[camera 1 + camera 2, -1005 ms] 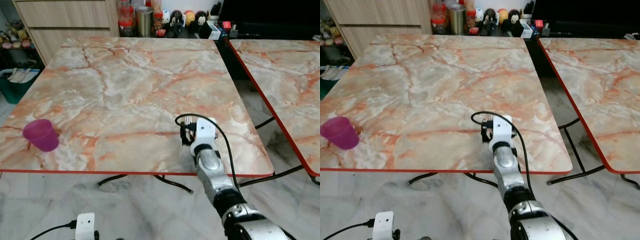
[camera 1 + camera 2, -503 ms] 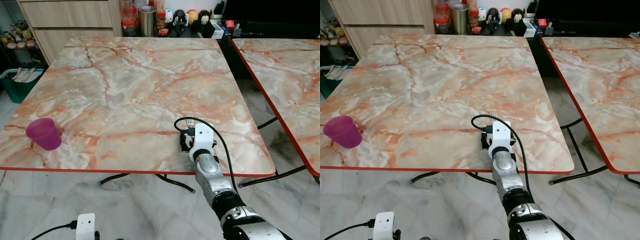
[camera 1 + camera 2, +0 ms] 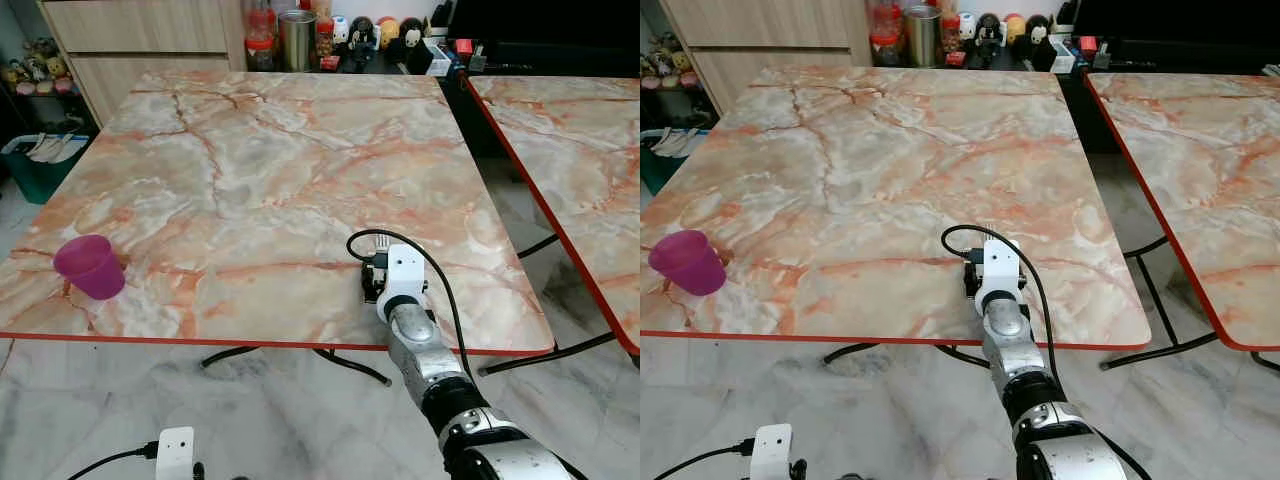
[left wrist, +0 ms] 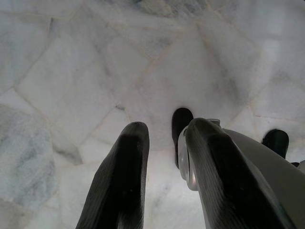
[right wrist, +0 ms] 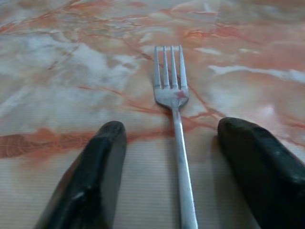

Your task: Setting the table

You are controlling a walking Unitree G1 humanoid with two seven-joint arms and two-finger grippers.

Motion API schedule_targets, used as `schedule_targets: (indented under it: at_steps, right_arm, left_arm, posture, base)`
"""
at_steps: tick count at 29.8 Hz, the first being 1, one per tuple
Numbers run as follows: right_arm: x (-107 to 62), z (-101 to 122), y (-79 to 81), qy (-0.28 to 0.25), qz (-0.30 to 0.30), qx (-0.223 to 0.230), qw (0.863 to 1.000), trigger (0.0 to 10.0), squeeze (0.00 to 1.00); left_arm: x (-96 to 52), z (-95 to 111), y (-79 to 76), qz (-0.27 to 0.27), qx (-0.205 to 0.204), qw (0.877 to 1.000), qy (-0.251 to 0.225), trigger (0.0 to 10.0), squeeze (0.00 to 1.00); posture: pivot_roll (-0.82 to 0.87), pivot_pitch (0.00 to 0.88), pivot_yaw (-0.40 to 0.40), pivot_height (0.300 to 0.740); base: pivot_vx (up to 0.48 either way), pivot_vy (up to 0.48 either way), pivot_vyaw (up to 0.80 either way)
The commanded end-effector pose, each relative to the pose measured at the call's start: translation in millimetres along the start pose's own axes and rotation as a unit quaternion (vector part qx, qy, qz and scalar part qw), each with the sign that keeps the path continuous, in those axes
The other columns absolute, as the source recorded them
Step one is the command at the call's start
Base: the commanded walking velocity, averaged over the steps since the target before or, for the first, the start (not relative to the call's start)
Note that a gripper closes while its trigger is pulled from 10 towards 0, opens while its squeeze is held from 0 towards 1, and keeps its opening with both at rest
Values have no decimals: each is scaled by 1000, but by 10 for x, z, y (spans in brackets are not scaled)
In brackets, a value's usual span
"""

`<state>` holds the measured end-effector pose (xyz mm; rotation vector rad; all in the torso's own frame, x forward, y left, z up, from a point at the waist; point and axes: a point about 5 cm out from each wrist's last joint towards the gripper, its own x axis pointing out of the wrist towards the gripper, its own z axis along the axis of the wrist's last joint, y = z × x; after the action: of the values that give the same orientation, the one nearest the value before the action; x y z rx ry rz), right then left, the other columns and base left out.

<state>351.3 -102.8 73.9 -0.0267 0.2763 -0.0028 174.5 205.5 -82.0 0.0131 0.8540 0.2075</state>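
A silver fork (image 5: 176, 119) lies flat on the marble table (image 3: 250, 150) near its front edge, tines pointing away from me. My right gripper (image 5: 172, 130) rests low over the fork's handle; it is open, one black finger (image 5: 102, 157) on each side and neither touching the handle. In the left eye view the fork's tines (image 3: 379, 240) stick out past the right wrist's white camera mount (image 3: 402, 271). A purple cup (image 3: 90, 266) stands upright at the table's front left corner. My left gripper (image 4: 164, 131) hangs idle over the marble floor, a gap between its fingers.
A second marble table (image 3: 580, 130) stands to the right across a narrow gap. Behind the table are a wooden cabinet (image 3: 140, 40) and a shelf with jars and figurines (image 3: 330, 30). A green bin (image 3: 35, 165) sits on the floor at the left.
The head camera has shifted slightly. The right gripper has come down a little, still open around the fork; the cup and fork have not moved.
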Motion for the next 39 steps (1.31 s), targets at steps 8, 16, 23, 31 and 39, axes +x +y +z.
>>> schedule_targets:
  at_steps: [8,16,23,31,39]
  right_arm:
    - [11,14,-26,8,-10,2,1000,0,0]
    - [14,18,-36,9,-11,1,1000,0,0]
    - [20,25,-45,8,-12,3,1000,0,0]
    - [21,20,-59,9,-13,2,1000,0,0]
    - [23,22,-53,8,-10,1,1000,0,0]
  left_arm:
    - [-21,-92,3,-3,-5,1000,19,10000,0]
    - [-21,-91,-4,-6,-6,1000,18,10000,0]
    - [-23,-94,-21,-13,-9,1000,18,10000,0]
    - [-22,-94,-23,-17,-9,1000,19,10000,0]
    - [-25,-111,-40,-25,-10,999,25,10000,0]
  posture:
    - [104,123,-36,715]
    - [106,124,-36,715]
    - [107,125,-34,715]
    - [108,125,-33,715]
    - [108,120,-32,715]
  base:
    - [0,0,0]
    - [0,0,0]
    - [0,0,0]
    - [0,0,0]
    - [0,0,0]
